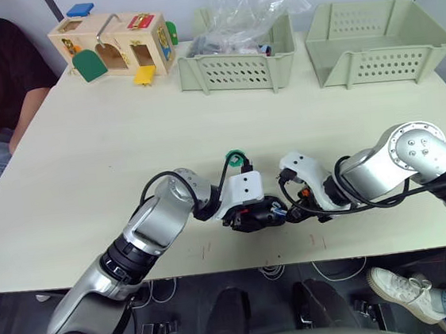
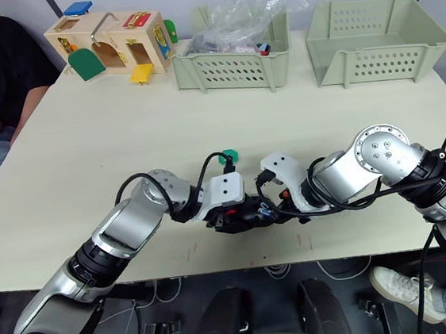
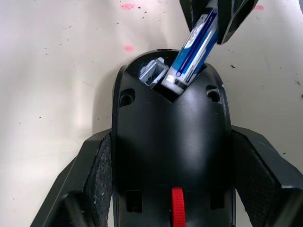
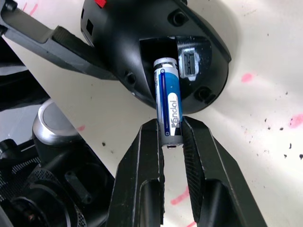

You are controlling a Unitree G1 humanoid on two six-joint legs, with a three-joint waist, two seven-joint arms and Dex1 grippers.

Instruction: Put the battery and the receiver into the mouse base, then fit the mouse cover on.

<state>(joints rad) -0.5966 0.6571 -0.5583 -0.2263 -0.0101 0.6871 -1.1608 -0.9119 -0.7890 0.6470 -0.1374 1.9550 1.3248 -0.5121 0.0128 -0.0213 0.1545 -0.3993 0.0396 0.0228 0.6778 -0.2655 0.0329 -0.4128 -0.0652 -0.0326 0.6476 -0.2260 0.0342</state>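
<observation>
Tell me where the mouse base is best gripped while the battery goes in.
Grip the mouse base across its two long flanks, from the wheel end, as the left gripper does. That likely keeps the slot at the far end clear for the battery in the right gripper.

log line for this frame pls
left pincer: shut on mouse base | right pincer: shut on battery, tip entering slot | cover: off
</observation>
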